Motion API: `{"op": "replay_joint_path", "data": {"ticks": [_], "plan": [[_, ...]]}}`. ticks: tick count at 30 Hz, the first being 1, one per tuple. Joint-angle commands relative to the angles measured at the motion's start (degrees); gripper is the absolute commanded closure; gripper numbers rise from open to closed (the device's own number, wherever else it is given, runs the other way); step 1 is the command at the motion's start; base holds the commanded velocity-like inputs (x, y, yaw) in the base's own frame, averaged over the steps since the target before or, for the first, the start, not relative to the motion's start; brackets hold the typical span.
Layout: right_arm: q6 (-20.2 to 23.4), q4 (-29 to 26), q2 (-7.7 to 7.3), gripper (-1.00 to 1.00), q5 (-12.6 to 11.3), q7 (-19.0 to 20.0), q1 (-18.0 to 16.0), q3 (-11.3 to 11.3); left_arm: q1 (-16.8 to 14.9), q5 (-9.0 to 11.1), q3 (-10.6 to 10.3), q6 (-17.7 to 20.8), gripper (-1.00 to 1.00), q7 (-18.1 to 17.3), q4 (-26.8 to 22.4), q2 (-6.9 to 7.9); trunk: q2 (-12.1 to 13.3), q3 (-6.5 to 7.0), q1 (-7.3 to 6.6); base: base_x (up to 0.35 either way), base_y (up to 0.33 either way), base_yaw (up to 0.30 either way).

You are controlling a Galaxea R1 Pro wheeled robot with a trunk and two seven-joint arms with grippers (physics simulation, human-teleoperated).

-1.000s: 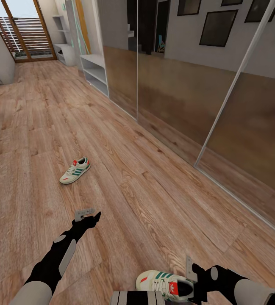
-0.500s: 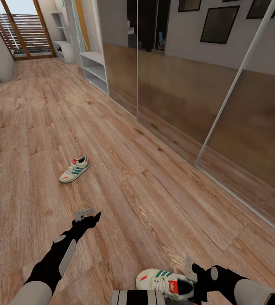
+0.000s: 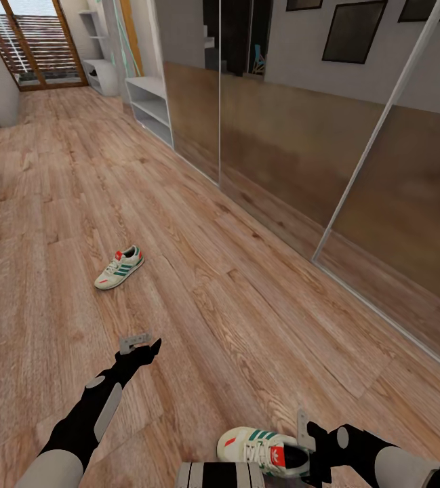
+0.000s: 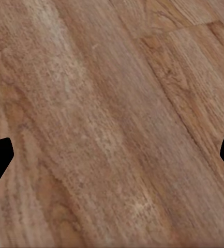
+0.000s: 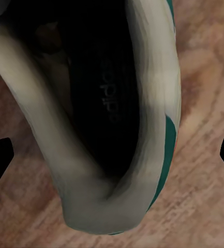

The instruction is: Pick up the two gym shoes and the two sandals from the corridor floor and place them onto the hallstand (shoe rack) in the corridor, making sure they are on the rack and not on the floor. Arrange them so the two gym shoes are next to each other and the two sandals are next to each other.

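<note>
Nothing is on the hallstand [image 3: 148, 102] yet, far up the corridor. At left, the left gripper [image 3: 145, 347] hangs over bare corridor floor [image 3: 247, 318], fingers apart and empty. One gym shoe [image 3: 119, 268] lies on the planks ahead. At right, the right gripper [image 3: 308, 451] sits at the second gym shoe's [image 3: 264, 449] heel; its wrist camera looks into the shoe's opening [image 5: 104, 98], fingers wide at the edges, so whether they clamp it I cannot tell.
</note>
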Motion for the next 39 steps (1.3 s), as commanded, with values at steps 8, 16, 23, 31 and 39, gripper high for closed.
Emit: {"op": "replay_joint_path", "data": {"ticks": [8,16,23,31,39], "plan": [[0.0,0.0,0.00,-1.00,0.0,0.0,0.0,0.0,0.0,0.0,0.0,0.0,-1.00,0.0,0.0,0.00,0.0,-0.44,0.05,0.000,0.000,0.000],[0.0,0.0,0.00,-1.00,0.0,0.0,0.0,0.0,0.0,0.0,0.0,0.0,-1.00,0.0,0.0,0.00,0.0,-0.44,0.05,0.000,0.000,0.000],[0.0,0.0,0.00,-1.00,0.0,0.0,0.0,-0.1,0.0,0.0,0.0,0.0,-1.00,0.0,0.0,0.00,0.0,-0.44,0.05,0.000,0.000,0.000],[0.0,0.0,-0.02,-1.00,0.0,0.0,0.0,-0.1,0.0,0.0,0.0,0.0,-1.00,0.0,0.0,0.00,0.0,-0.44,0.05,0.000,0.000,0.000],[0.0,0.0,-0.02,1.00,0.0,0.0,0.0,-0.1,0.0,0.0,0.0,0.0,-1.00,0.0,0.0,0.00,0.0,-0.44,0.05,0.000,0.000,0.000]]}}
